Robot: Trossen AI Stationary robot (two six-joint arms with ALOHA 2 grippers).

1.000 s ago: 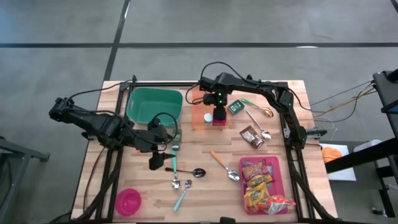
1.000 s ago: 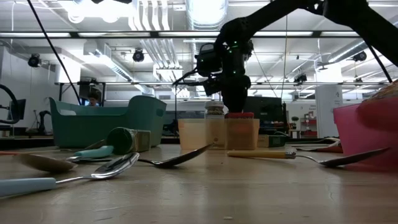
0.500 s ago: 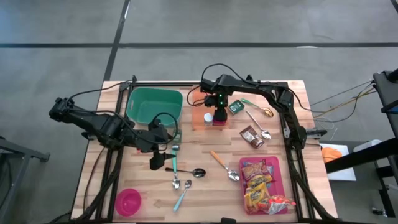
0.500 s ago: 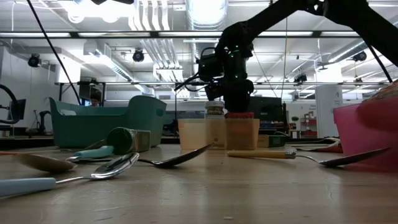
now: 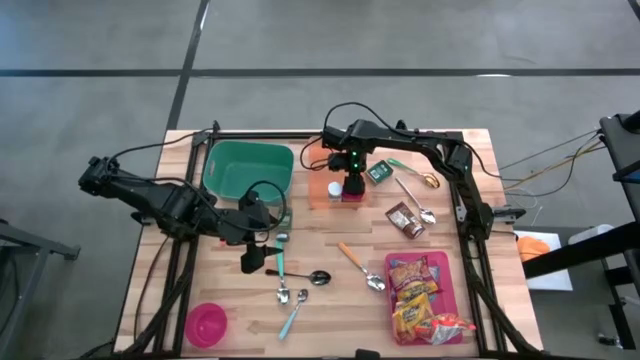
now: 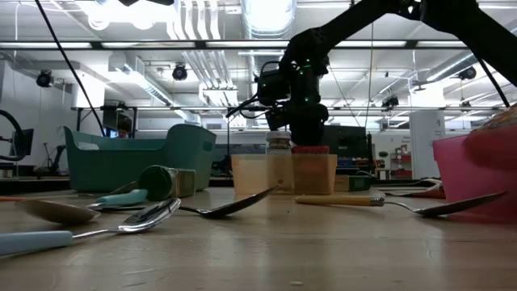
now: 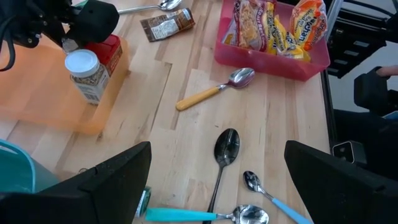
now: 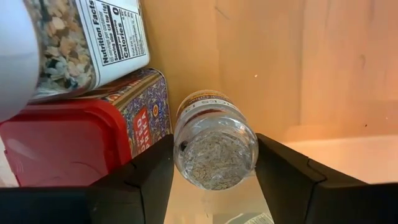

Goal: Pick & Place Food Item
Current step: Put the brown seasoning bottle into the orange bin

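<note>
Over the orange bin (image 5: 322, 192) at the table's (image 5: 330, 300) far side, right gripper (image 8: 214, 163) has its fingers either side of a small jar (image 8: 215, 140), beside a red tin (image 8: 81, 134); contact unclear. Left gripper (image 7: 211, 180), fingers wide apart, empty, hovers above the spoons (image 7: 225, 152).

The table (image 5: 320, 290) is pale wood in jointed strips, matt and smooth, and the spoons (image 7: 226, 149) lying on it have glossy polished metal bowls, some with teal or yellow plastic handles. The orange tray (image 7: 56, 112) is translucent plastic, holding a clear jar (image 8: 214, 149) of fine grain, a paper-labelled jar (image 8: 93, 37) and a glossy printed red tin (image 8: 81, 143). The green tub (image 5: 245, 170), pink bowl (image 5: 205, 323) and pink bin (image 7: 273, 59) are smooth plastic; the snack packets (image 7: 267, 31) are shiny foil.
</note>
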